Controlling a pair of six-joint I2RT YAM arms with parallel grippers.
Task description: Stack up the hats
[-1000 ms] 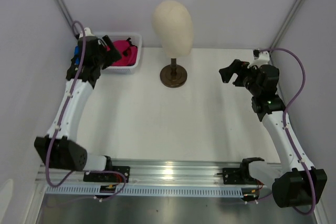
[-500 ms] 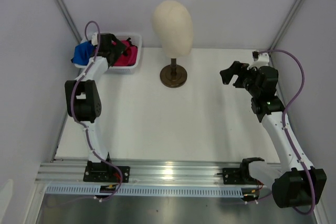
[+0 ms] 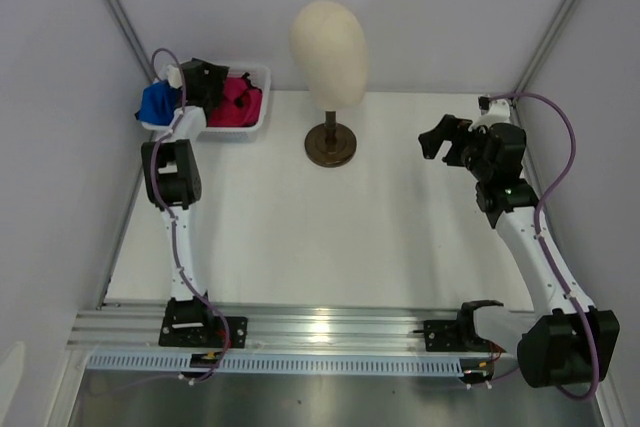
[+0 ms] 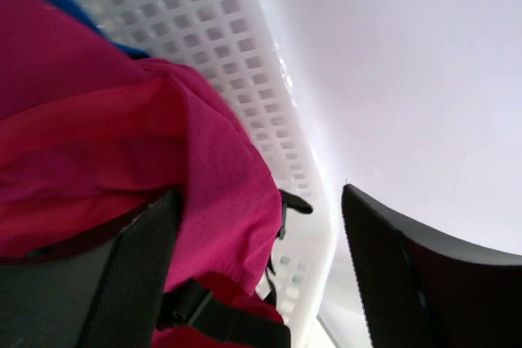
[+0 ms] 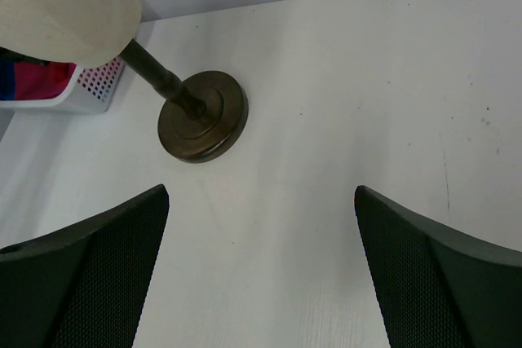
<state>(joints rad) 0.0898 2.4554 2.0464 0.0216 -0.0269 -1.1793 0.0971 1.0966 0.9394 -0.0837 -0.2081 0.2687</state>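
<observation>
Mid right, the right claw (image 3: 440, 142) hung over the desk (image 3: 330, 237), jaws wide apart, holding nothing. One mannequin head (image 3: 328, 37) stood far centre. Far left, one basket (image 3: 258, 72) held one pink hat (image 3: 240, 102) and one blue hat (image 3: 157, 102). The left claw (image 3: 212, 79) was inside it, jaws apart, one finger (image 4: 122, 283) pressed against the pink hat.

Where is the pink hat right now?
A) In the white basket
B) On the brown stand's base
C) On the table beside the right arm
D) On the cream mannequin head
A: the pink hat lies inside the white basket at the table's far left corner, while the mannequin head is bare.
</observation>
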